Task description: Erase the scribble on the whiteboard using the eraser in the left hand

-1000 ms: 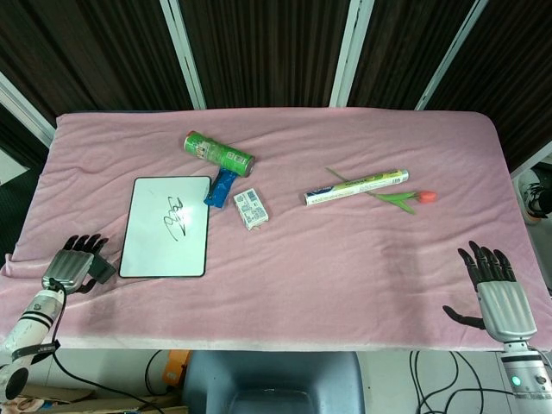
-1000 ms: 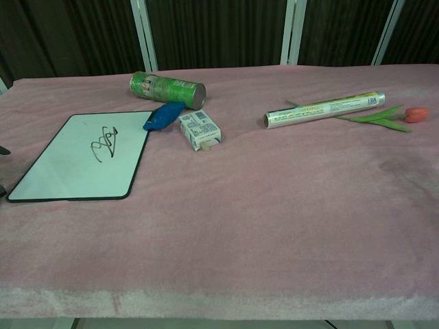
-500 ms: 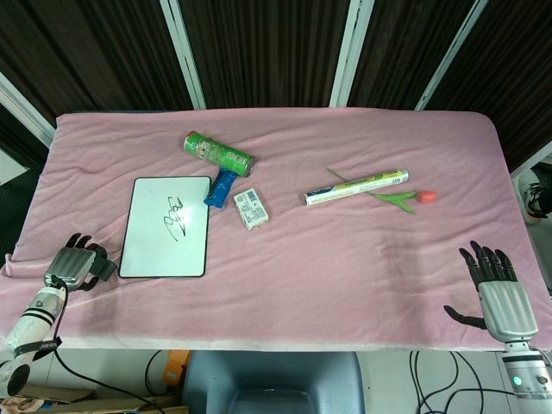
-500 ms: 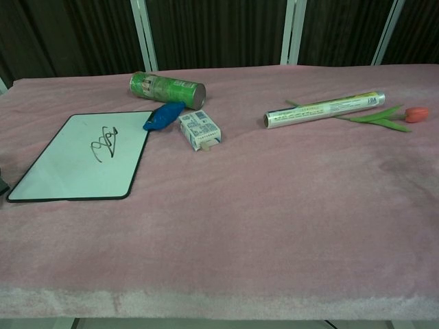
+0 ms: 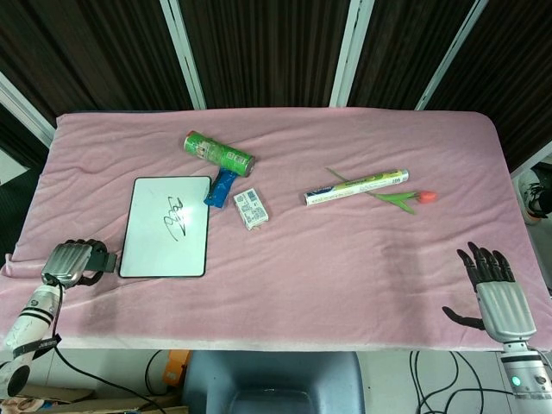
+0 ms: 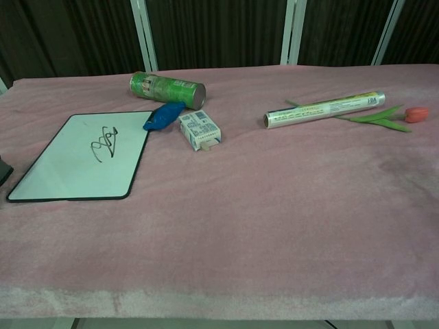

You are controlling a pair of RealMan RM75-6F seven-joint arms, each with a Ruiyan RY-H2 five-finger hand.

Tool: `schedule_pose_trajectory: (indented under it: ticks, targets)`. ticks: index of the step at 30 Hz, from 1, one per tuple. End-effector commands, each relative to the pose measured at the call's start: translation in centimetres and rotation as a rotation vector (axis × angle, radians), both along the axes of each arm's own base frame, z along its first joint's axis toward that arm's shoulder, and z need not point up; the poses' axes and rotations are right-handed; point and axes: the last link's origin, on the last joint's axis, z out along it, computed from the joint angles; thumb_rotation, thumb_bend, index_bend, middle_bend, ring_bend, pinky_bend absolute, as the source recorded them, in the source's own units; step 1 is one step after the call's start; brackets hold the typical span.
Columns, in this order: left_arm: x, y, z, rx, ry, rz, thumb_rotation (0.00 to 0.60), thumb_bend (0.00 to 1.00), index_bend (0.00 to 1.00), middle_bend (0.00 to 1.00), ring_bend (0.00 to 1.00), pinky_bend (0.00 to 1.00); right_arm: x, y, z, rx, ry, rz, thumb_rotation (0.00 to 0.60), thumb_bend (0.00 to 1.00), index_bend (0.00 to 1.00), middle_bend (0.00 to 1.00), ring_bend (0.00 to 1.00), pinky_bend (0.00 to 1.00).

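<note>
Our left hand [image 5: 69, 261] curls over the dark eraser [image 5: 102, 262] just left of the whiteboard [image 5: 166, 227]; we cannot tell if the grip is firm. A loose hold could drop it before the scribble [image 5: 175, 212]. Our right hand [image 5: 494, 290] rests spread, empty.
</note>
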Motion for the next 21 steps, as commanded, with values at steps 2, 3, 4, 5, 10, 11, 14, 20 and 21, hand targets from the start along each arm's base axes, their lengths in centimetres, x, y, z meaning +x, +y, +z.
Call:
schedule_pose_trajectory:
  ticks: [2, 3, 4, 5, 10, 11, 14, 20, 21]
  targets:
    - [1.6, 0.6, 0.9, 0.163, -0.202, -0.036, 0.600, 0.55, 0.73, 0.83, 0.69, 0.78, 0.0, 0.0, -0.1, 0.006, 0.002, 0.000, 0.600, 0.31, 0.00, 0.00, 0.00, 0.09]
    - [1.9, 0.8, 0.9, 0.185, -0.223, -0.033, 0.600, 0.56, 0.73, 0.84, 0.70, 0.79, 0.0, 0.0, -0.1, 0.007, 0.002, 0.000, 0.600, 0.31, 0.00, 0.00, 0.00, 0.09]
    - [2.3, 1.0, 0.8, 0.204, -0.243, -0.029, 0.600, 0.58, 0.73, 0.84, 0.71, 0.80, 0.0, 0.0, -0.2, 0.008, 0.002, 0.001, 0.600, 0.31, 0.00, 0.00, 0.00, 0.09]
    - [2.9, 1.3, 0.7, 0.226, -0.265, -0.026, 0.600, 0.59, 0.73, 0.84, 0.71, 0.81, 0.0, 0.0, -0.2, 0.010, 0.004, 0.001, 0.600, 0.31, 0.00, 0.00, 0.00, 0.09]
    - [5.3, 2.8, -0.5, 0.264, -0.256, -0.023, 0.600, 0.62, 0.73, 0.84, 0.72, 0.82, 0.0, 0.0, -0.4, 0.017, 0.007, 0.000, 0.600, 0.31, 0.00, 0.00, 0.00, 0.09]
    - [5.9, 3.3, -1.1, 0.253, -0.233, -0.017, 0.600, 0.62, 0.73, 0.85, 0.73, 0.82, 0.0, -0.1, -0.4, 0.019, 0.007, -0.001, 0.600, 0.31, 0.00, 0.00, 0.00, 0.09]
    - [7.8, 4.6, -2.5, 0.228, -0.184, 0.010, 0.600, 0.63, 0.73, 0.85, 0.73, 0.83, 0.0, -0.1, -0.4, 0.025, 0.006, -0.003, 0.600, 0.31, 0.00, 0.00, 0.00, 0.09]
    - [11.3, 6.6, -4.9, 0.236, -0.078, 0.023, 0.600, 0.64, 0.73, 0.86, 0.74, 0.83, -0.1, -0.2, -0.3, 0.028, -0.001, -0.006, 0.600, 0.31, 0.00, 0.00, 0.00, 0.09]
    - [11.9, 6.8, -5.3, 0.230, -0.069, 0.025, 0.600, 0.64, 0.73, 0.86, 0.74, 0.83, -0.1, -0.3, -0.3, 0.030, -0.002, -0.007, 0.600, 0.31, 0.00, 0.00, 0.00, 0.09]
